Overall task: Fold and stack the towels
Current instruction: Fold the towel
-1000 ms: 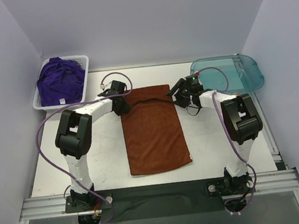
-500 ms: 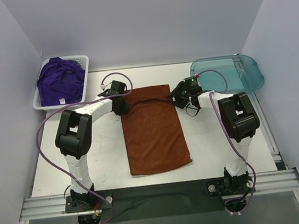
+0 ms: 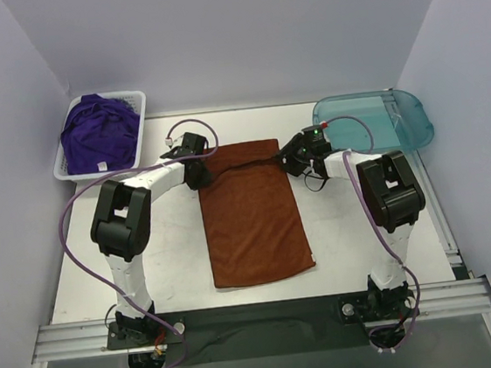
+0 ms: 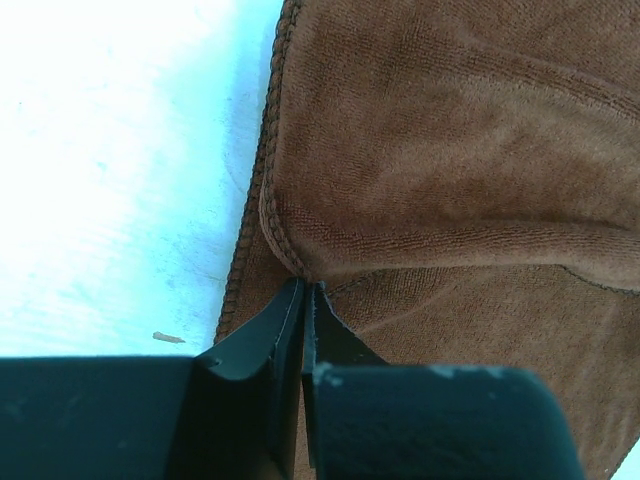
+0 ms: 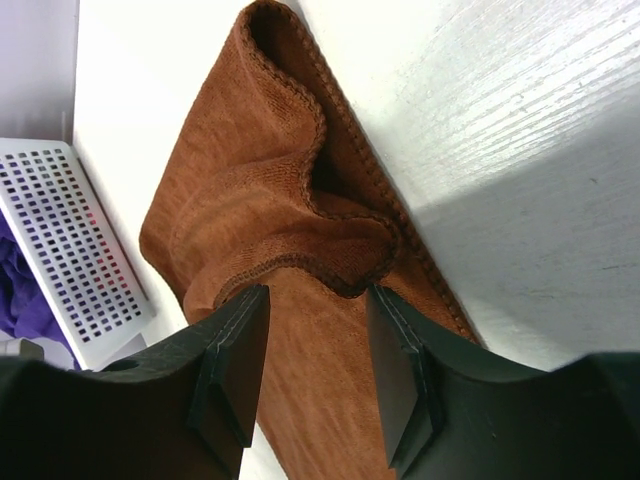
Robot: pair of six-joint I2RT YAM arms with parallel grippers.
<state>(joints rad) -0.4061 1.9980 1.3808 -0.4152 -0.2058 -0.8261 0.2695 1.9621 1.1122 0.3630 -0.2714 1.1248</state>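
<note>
Evidently the work is on the orange towel [image 3: 253,210], which lies flat in the middle of the table [image 3: 175,262], its long side running from the near edge toward the back. Both arms reach to its far end, one to each corner, which suits a fold that brings the far edge toward the near one. The left gripper [image 4: 303,290] sits at the far-left corner with its jaws pressed almost together on the stitched hem. The cloth puckers into a ridge right at the tips, so I judge this corner to be pinched. The right gripper [image 5: 318,295] is at the far-right corner with its jaws spread. They straddle a small raised curl of the hem, but neither side visibly presses on it, so that corner looks lined up rather than caught. Lifting both corners together should keep the far edge straight; lifting only one would probably skew the fold. The purple towels [image 3: 100,133] are heaped in the basket [image 3: 135,97] at the far left, waiting their turn. The tray [image 3: 415,126] at the far right holds nothing I can make out.
</note>
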